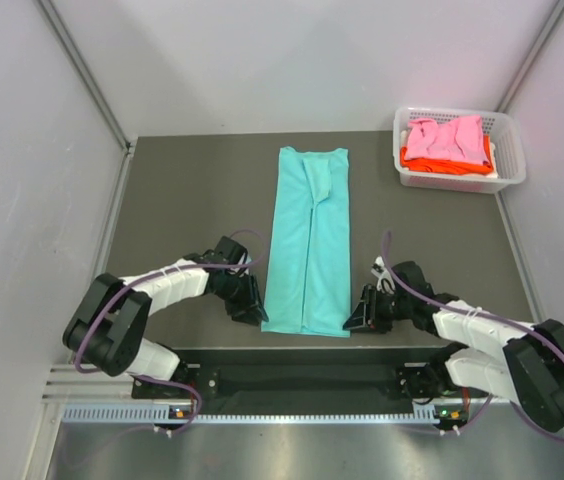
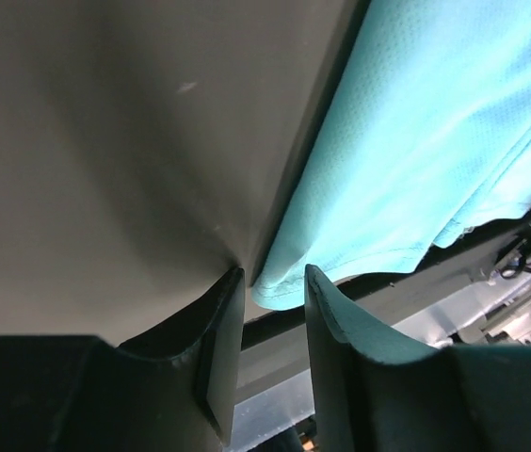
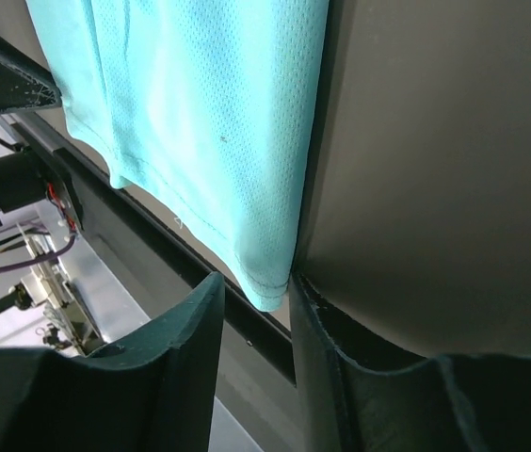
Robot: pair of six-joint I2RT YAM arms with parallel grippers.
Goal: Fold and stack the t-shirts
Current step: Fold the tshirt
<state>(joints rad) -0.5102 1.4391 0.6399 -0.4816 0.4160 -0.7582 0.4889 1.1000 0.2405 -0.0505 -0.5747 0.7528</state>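
At the near edge of the matte dark-grey table (image 1: 182,200), the left gripper (image 1: 252,305) and right gripper (image 1: 359,318) flank the hem of a teal, fine-mesh knit t-shirt (image 1: 312,250), one at each near corner. In the left wrist view, the black fingers (image 2: 218,348) stand a narrow gap apart, with the shirt's stitched hem corner sitting at the mouth of that gap, unclamped. The right wrist view shows the same: its fingers (image 3: 190,348) are slightly parted, the other hem corner dipping between their tips, and nothing is gripped.

The shirt lies flat near the middle of the table, folded inward to a long narrow strip. Its long axis runs straight away from the arms, hem nearest them and collar end farthest, with a central seam where the two folded sides meet.

At the far right corner sits a white plastic lattice basket (image 1: 510,150), well apart from the strip, holding a crumpled pink t-shirt (image 1: 447,135) on top of a bright orange t-shirt (image 1: 442,160).
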